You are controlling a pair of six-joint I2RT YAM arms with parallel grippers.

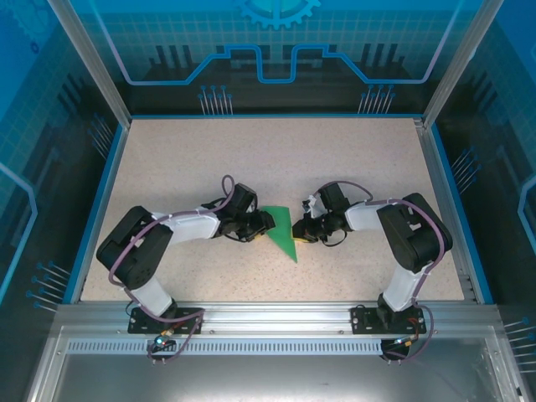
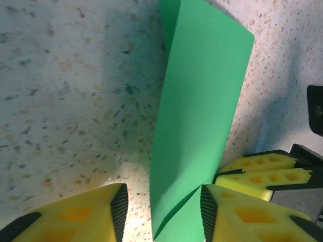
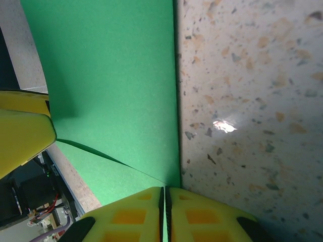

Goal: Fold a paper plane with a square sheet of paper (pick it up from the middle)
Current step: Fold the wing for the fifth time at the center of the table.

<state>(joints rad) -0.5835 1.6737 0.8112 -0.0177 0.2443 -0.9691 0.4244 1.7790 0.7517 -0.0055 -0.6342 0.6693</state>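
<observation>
**Two-arm fold, mid-crease.** The square sheet of paper (image 1: 283, 232), already creased into a narrower pointed shape, lies at the middle of the table (image 1: 335, 159), between the two arms. The right end effector (image 1: 301, 231) is clenched on the sheet's folded edge. In the right wrist view its pads (image 3: 131, 217) meet with only a hairline between them, and the green crease runs straight down into that line. This grip probably acts as an anchor, pinning the fold line so that the rest of the sheet cannot slide. The left end effector (image 1: 266, 224) is released, with its fingers (image 2: 81, 214) standing apart on either side of a raised, curling flap. One finger touches the flap and the other is clear of it. The flap stands off the table instead of lying flat, which suggests a layer being turned over the crease. The next move likely calls for closing on this flap or pressing it down. If the anchor slips, the fold line would wander.
</observation>
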